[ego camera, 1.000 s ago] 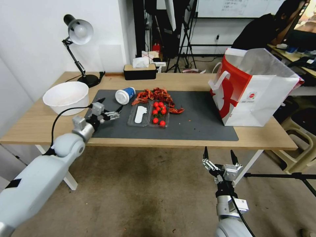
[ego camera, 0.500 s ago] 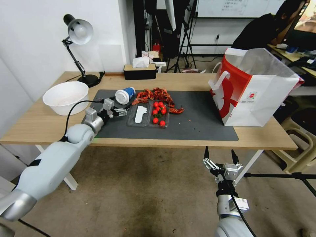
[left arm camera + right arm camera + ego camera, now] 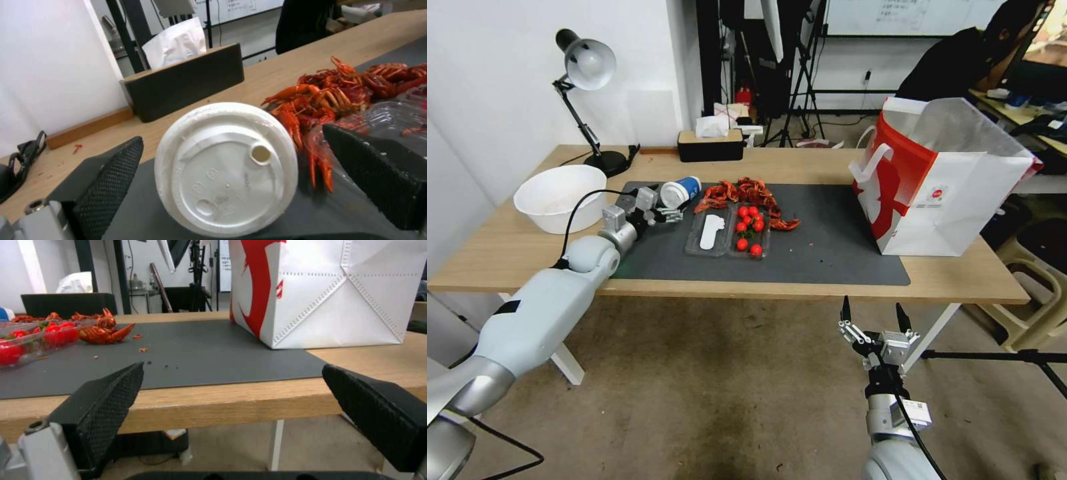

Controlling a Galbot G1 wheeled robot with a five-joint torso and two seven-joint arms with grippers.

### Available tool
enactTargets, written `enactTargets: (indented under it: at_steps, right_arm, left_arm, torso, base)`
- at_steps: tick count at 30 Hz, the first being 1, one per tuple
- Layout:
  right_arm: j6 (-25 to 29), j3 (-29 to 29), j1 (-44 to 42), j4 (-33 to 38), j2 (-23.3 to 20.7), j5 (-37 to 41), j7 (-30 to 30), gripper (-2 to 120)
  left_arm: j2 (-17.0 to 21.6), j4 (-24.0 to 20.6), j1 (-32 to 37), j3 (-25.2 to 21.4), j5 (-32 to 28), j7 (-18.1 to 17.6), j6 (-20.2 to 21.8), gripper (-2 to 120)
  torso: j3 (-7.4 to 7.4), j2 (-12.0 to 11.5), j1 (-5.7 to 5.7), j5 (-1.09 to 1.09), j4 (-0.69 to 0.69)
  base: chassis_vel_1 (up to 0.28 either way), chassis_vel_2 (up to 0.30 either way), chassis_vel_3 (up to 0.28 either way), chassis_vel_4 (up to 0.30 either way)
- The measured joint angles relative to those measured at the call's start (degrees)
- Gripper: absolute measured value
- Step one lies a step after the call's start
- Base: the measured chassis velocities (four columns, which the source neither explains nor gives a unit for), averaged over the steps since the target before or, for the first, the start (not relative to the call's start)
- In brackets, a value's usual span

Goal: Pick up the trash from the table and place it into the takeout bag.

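On the table [image 3: 800,163], the trash includes a blue cup with a white lid [image 3: 680,193], lying on its side at the far left of the dark mat [image 3: 827,247]. My left gripper [image 3: 672,204] is open just in front of it. In the left wrist view its fingers [image 3: 106,180] stand either side of the white lid [image 3: 227,166], apart from it. More trash lies beside the cup: red crayfish shells [image 3: 747,192] and a clear tray [image 3: 728,232] with tomatoes. The takeout bag [image 3: 940,180] stands open at the right. My right gripper [image 3: 872,319] hangs open below the table's front edge.
A white bowl [image 3: 560,197] sits left of the mat, with a desk lamp [image 3: 587,67] behind it. A black tissue box [image 3: 710,143] stands at the back edge. The right wrist view shows the bag [image 3: 338,290] and bare mat [image 3: 200,353] ahead.
My left arm has reached forward and to the right across the mat, bringing its open gripper up to the blue cup's lid. The right arm has not moved.
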Motion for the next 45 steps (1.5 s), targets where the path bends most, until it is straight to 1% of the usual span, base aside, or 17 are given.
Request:
enactTargets:
  at_steps: [8,16,23,30,31,32,34,35,37,38,41,43,45]
  right_arm:
    - [-0.02,-0.01,0.03,0.0,0.0,0.0,0.0,100]
    - [-0.03,-0.03,-0.01,0.0,-0.08,0.03,0.0,100]
    - [-0.03,0.11,0.21,-0.28,-0.14,0.21,0.11,100]
    - [0.03,0.22,0.5,-0.45,-0.16,0.3,0.18,100]
    - [0.03,0.22,0.58,-0.48,-0.14,0.31,0.19,100]
    - [0.03,0.22,0.58,-0.48,-0.14,0.31,0.19,100]
    - [0.03,0.21,0.67,-0.6,-0.11,0.32,0.2,100]
    - [0.03,0.21,0.67,-0.6,-0.11,0.32,0.2,100]
    - [0.03,0.2,0.71,-0.67,-0.08,0.33,0.24,100]
    - [0.03,0.2,0.71,-0.67,-0.08,0.33,0.24,100]
    - [0.03,0.21,0.75,-0.84,-0.07,0.33,0.31,100]
    - [0.03,0.21,0.76,-0.88,-0.06,0.33,0.32,100]
    - [0.03,0.21,0.76,-0.95,0.04,0.33,0.35,100]
  left_arm:
    - [-0.27,0.62,-0.56,0.31,0.07,0.08,-0.01,100]
    - [-1.23,2.67,-2.48,1.64,0.16,0.28,-0.03,100]
    - [-3.16,5.68,-4.73,3.07,1.04,0.68,-0.16,100]
    - [-3.76,7.73,-5.63,3.77,1.97,1.3,-0.05,100]
    - [-3.79,7.96,-5.69,3.8,2.08,1.35,-0.02,97]
    - [-3.79,7.96,-5.69,3.8,2.08,1.35,-0.02,97]
    - [-3.79,8.4,-5.71,3.88,2.45,1.48,0.05,89]
    - [-3.79,8.4,-5.71,3.88,2.45,1.48,0.05,89]
    - [-3.79,8.82,-5.75,3.9,2.69,1.56,0.09,80]
    - [-3.79,8.82,-5.75,3.9,2.69,1.56,0.09,80]
    - [-3.86,9.13,-5.77,3.89,2.92,1.58,0.12,70]
    - [-3.89,9.2,-5.77,3.87,2.98,1.58,0.1,68]
    - [-3.92,9.31,-5.65,3.75,3.29,1.58,-0.06,62]
  torso:
    - [0.0,0.0,0.0,0.0,-0.01]
    - [0.0,0.0,0.0,0.0,0.0]
    - [0.0,0.0,0.0,0.0,-0.01]
    - [-0.01,0.0,0.0,-0.01,0.0]
    - [-0.01,0.0,0.0,0.0,0.0]
    - [-0.01,0.0,0.0,0.0,0.0]
    - [0.0,0.0,0.0,0.0,-0.01]
    - [0.0,0.0,0.0,0.0,-0.01]
    - [-0.01,0.0,0.0,0.0,0.0]
    - [-0.01,0.0,0.0,0.0,0.0]
    - [-0.01,0.0,0.0,0.01,0.0]
    - [-0.01,0.0,0.0,0.01,0.0]
    - [-0.01,0.0,0.0,0.01,0.0]
  base:
    - [0.0,0.0,0.0,0.0]
    - [0.0,0.0,0.0,0.0]
    - [0.0,0.0,0.0,0.0]
    - [0.0,0.0,0.0,0.0]
    - [0.0,0.0,0.0,0.0]
    - [0.0,0.0,0.0,0.0]
    - [0.0,0.0,0.0,0.0]
    - [0.0,0.0,0.0,0.0]
    - [0.0,0.0,0.0,0.0]
    - [0.0,0.0,0.0,0.0]
    - [0.0,0.0,0.0,0.0]
    - [0.0,0.0,0.0,0.0]
    - [0.0,0.0,0.0,0.0]
